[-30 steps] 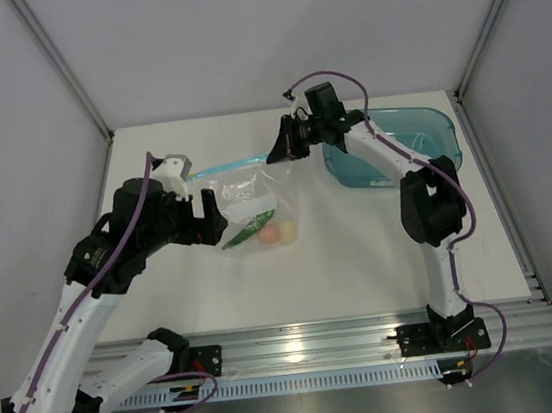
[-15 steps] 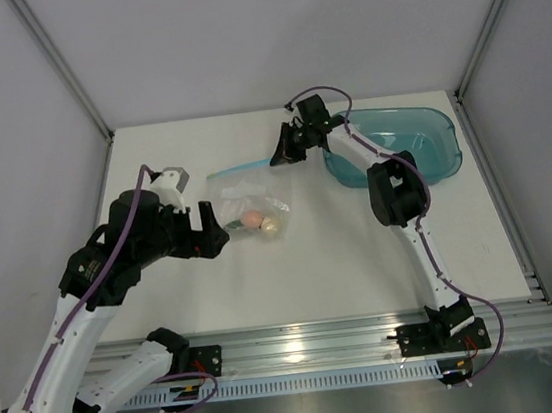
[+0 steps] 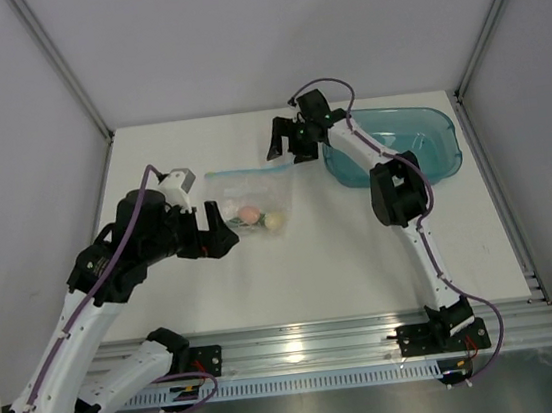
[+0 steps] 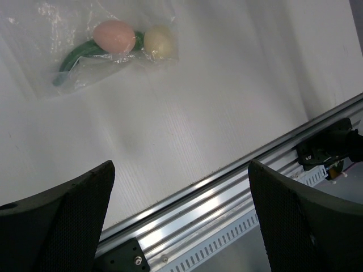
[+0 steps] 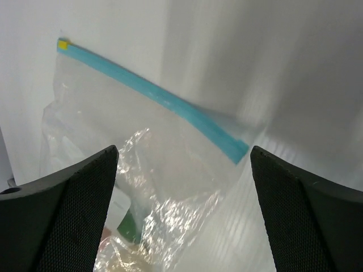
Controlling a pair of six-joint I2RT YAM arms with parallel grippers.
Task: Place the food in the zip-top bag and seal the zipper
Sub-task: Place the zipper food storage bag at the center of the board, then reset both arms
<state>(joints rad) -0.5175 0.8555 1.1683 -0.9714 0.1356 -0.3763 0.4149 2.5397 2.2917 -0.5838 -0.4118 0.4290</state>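
Observation:
The zip-top bag (image 3: 250, 193) lies flat on the white table with the food inside. Through the plastic show a peach-pink egg-shaped piece (image 4: 114, 35), a cream-white round one (image 4: 159, 41) and a slim dark green one (image 4: 76, 54). The light blue zipper (image 5: 153, 96) runs along the bag's far edge (image 3: 246, 171). My right gripper (image 3: 287, 151) hangs open just beyond the zipper's right end, holding nothing; the crinkled bag (image 5: 142, 170) shows between its fingers (image 5: 62, 215). My left gripper (image 3: 224, 229) is open at the bag's near left side, apart from it (image 4: 181, 221).
A translucent teal-blue tub (image 3: 394, 142) stands at the back right, behind the right arm. The metal rail (image 3: 302, 339) runs along the table's near edge and shows between the left fingers (image 4: 227, 187). Grey walls enclose the table on three sides.
My right gripper has opened and let go of the zipper's end, and the bag has settled flat on the table. The left arm shifted slightly.

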